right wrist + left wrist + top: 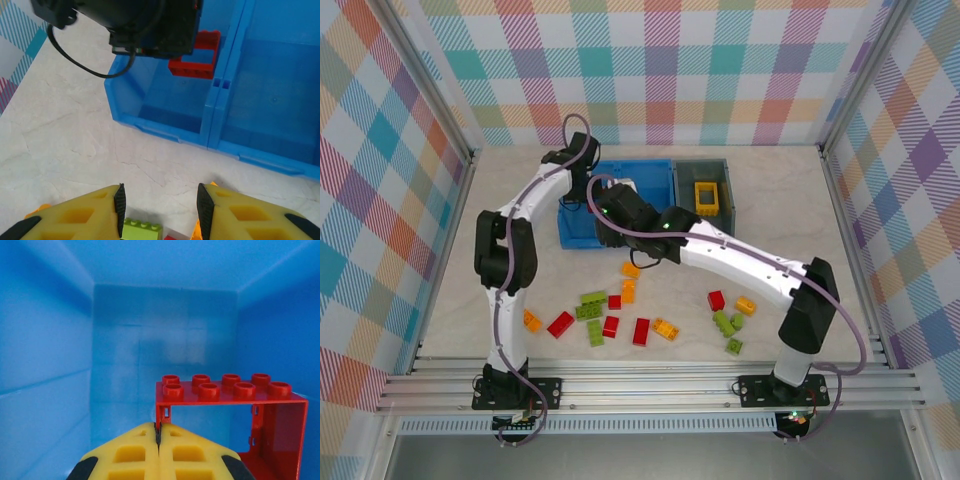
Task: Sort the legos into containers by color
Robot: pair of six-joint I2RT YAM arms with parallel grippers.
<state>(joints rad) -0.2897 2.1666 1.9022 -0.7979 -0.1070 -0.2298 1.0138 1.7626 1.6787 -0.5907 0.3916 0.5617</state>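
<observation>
Gripping the red frame [230,395] with the left hand [158,436] inside the blue bin [50,340]. Holding the right hand [160,205] open above a green brick [142,231].

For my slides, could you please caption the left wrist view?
Left gripper, shut on the edge of a red frame brick, holds it inside the blue bin.

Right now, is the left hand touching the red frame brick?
Touching. The left wrist view shows the left hand closed on the red frame brick, pinching its side wall, inside the blue bin.
</observation>
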